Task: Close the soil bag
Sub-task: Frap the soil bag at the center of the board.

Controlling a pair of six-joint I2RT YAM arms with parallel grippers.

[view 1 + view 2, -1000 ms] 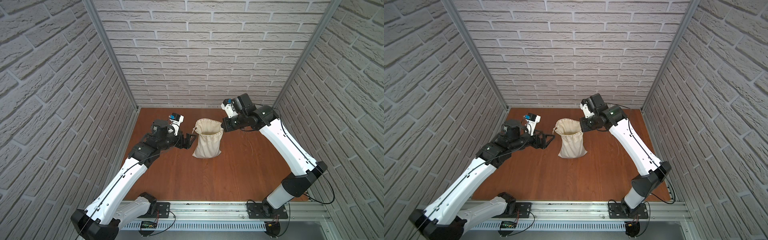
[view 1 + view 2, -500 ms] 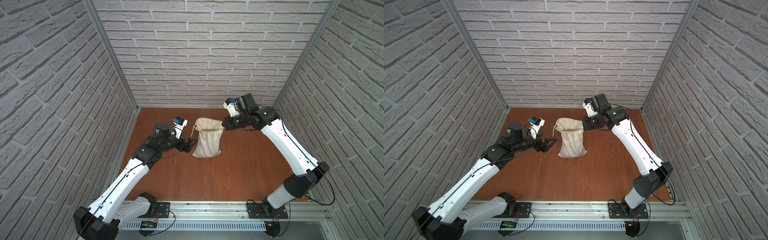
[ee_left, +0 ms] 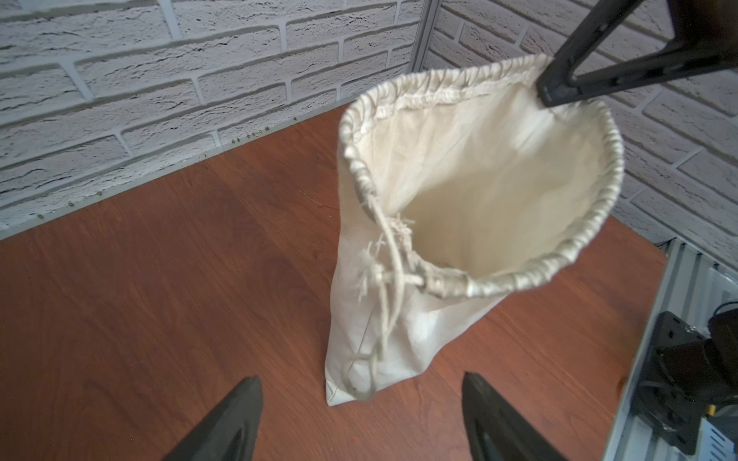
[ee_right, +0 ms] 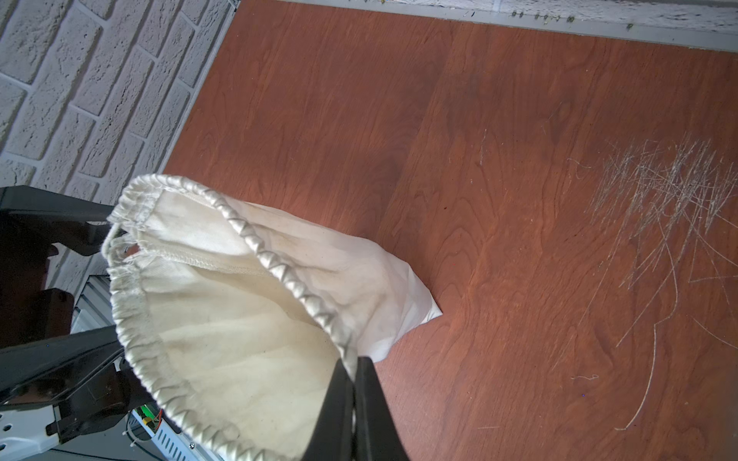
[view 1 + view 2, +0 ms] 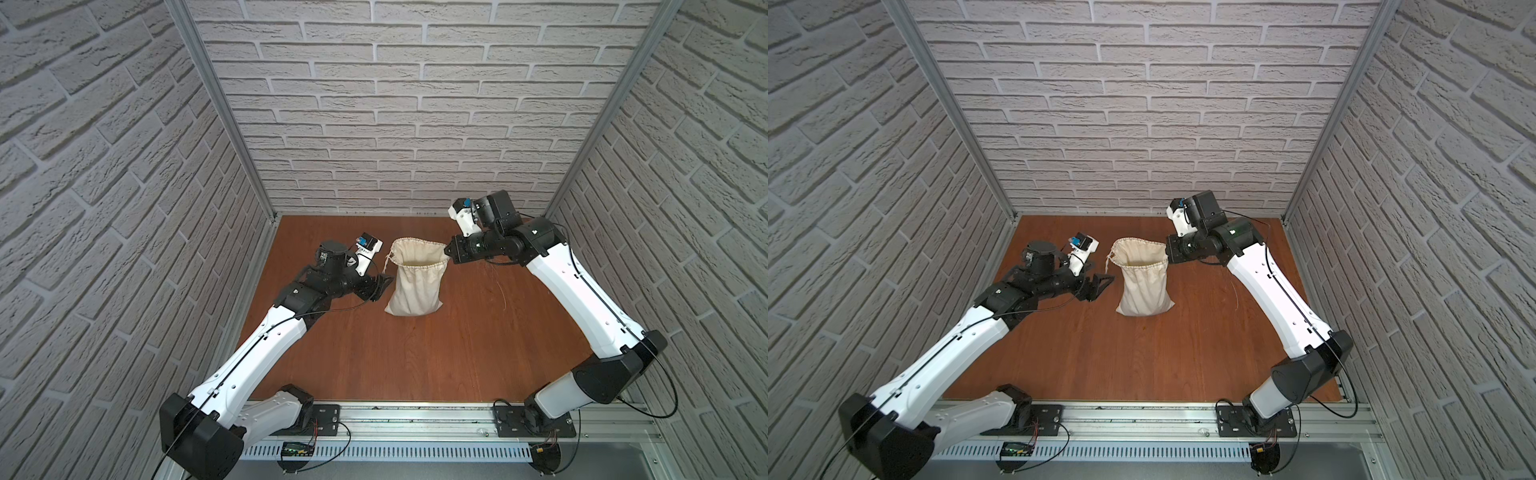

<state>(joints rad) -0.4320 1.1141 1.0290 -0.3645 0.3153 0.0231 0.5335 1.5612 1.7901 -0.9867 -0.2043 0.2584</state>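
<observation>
On the surface [image 5: 415,353] centre, we pinch the rim of the upright soil bag [image 5: 415,282] in the right hand [image 5: 449,252]; left hand [image 5: 382,286], wide and empty, sits just beside its hanging cord [image 3: 377,275].

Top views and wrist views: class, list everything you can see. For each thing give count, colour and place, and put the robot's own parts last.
soil bag: one, cream, bottom resting on the table toward the back, mouth open
cord: one, beige, hanging down the bag's side that faces the left gripper, with a frayed knot
table: one, reddish-brown wood, under everything
scratches: one patch, pale, on the table on the right arm's side of the bag
walls: three, white brick pattern, around the table
rail: one, silver, along the table's front edge
left gripper: one, black, open, beside the bag and apart from it
right gripper: one, black, shut on the bag's rim
</observation>
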